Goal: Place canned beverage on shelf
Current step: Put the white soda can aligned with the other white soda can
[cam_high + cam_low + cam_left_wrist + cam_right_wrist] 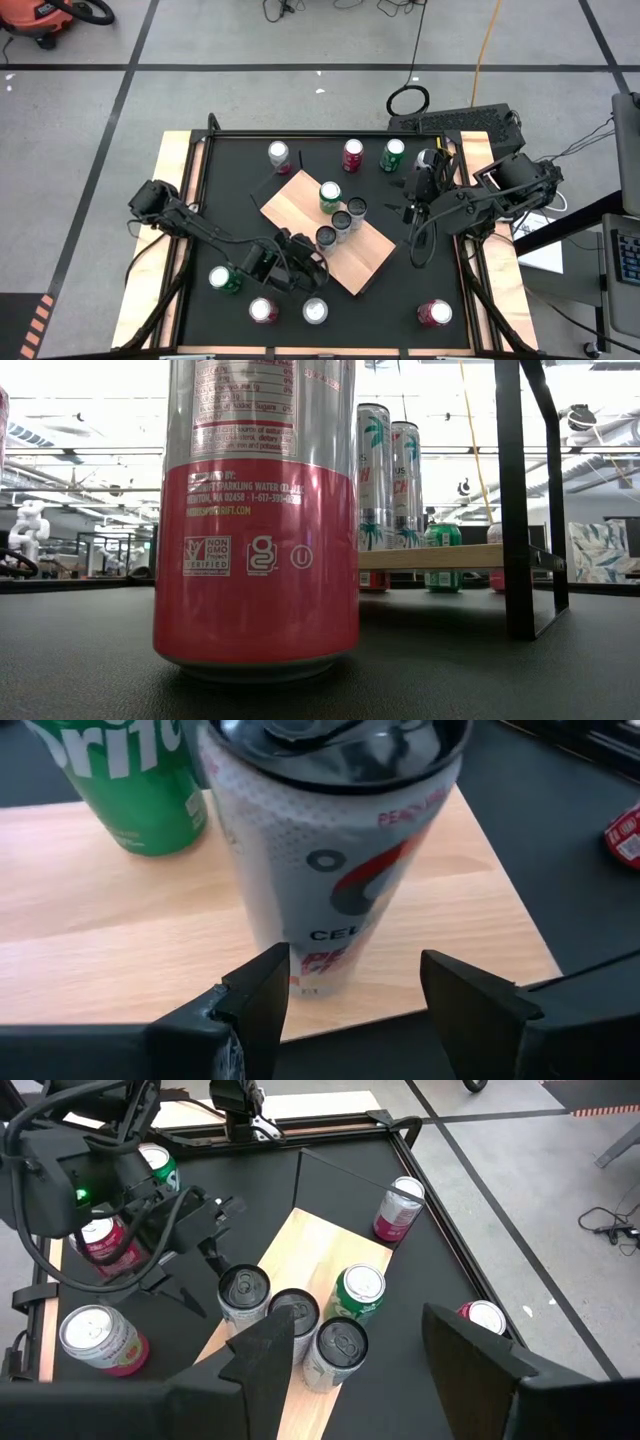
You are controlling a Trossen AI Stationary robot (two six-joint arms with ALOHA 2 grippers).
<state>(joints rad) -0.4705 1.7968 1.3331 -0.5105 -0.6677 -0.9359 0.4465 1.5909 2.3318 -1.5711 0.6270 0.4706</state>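
The shelf [362, 262] is a tan board lying askew mid-table. On it stand a green can [330, 196] and three white cans in a row. The nearest white can [330, 870] stands upright on the board's near end, with my left gripper [355, 1010] open just short of it. One finger is on either side of the can's lower part, and I see no touch. My right gripper [350, 1355] hangs open and empty, high over the table's right side [415, 205].
Loose cans stand on the black table: four along the far edge [353, 154], three near the front left [263, 310] and a red one at the front right [434, 313]. A red-and-silver can [255, 510] fills the low view's foreground.
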